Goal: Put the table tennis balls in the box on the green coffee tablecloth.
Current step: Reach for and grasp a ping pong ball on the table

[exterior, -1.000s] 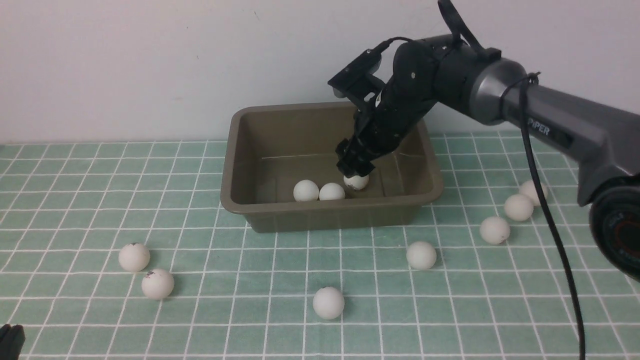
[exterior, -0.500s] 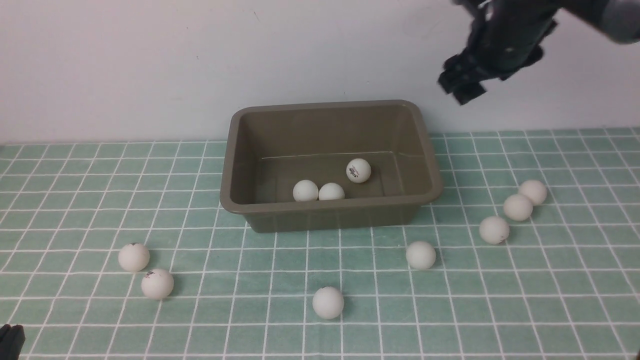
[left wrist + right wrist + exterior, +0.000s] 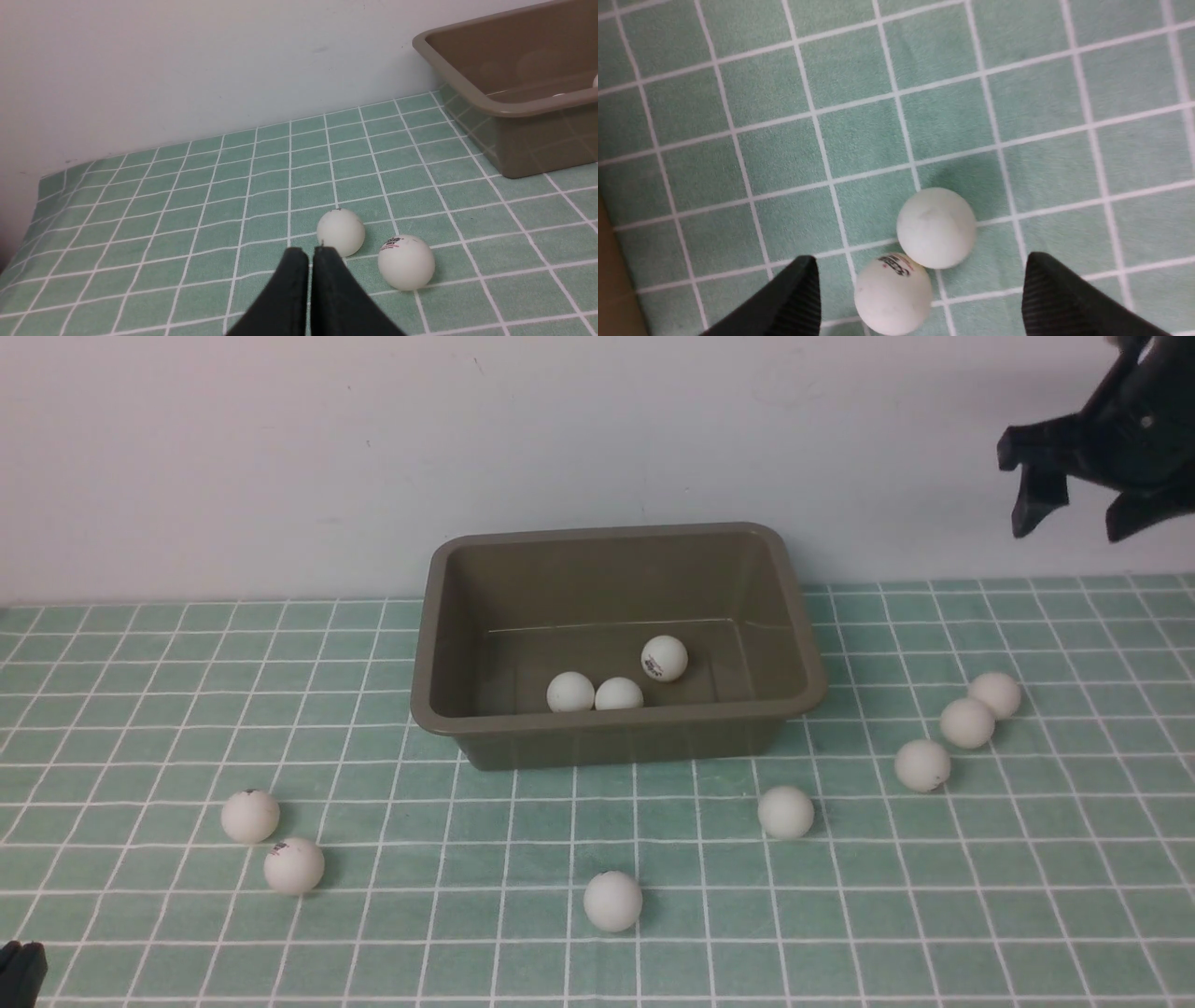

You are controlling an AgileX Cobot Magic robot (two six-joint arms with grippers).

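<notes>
The olive-brown box (image 3: 616, 747) stands on the green coffee tablecloth (image 3: 140, 709) with three table tennis balls (image 3: 619, 693) inside. Several more balls lie on the cloth: two at the left (image 3: 250, 816), one in front (image 3: 612, 901), one (image 3: 786, 812) by the box's right corner and three at the right (image 3: 967, 722). My right gripper (image 3: 1074, 527) hangs open and empty high at the far right; in its wrist view its jaws (image 3: 920, 263) frame two touching balls (image 3: 936, 227) far below. My left gripper (image 3: 310, 252) is shut and empty, low, just short of the left pair (image 3: 341, 232).
A plain white wall rises right behind the box. In the left wrist view the cloth's left edge (image 3: 28, 224) drops off near the wall. A brown strip of the box (image 3: 607, 280) shows at the edge of the right wrist view.
My right arm has lifted out of the box and swung up and to the right, leaving a printed ball behind in the box. The left gripper has not moved.
</notes>
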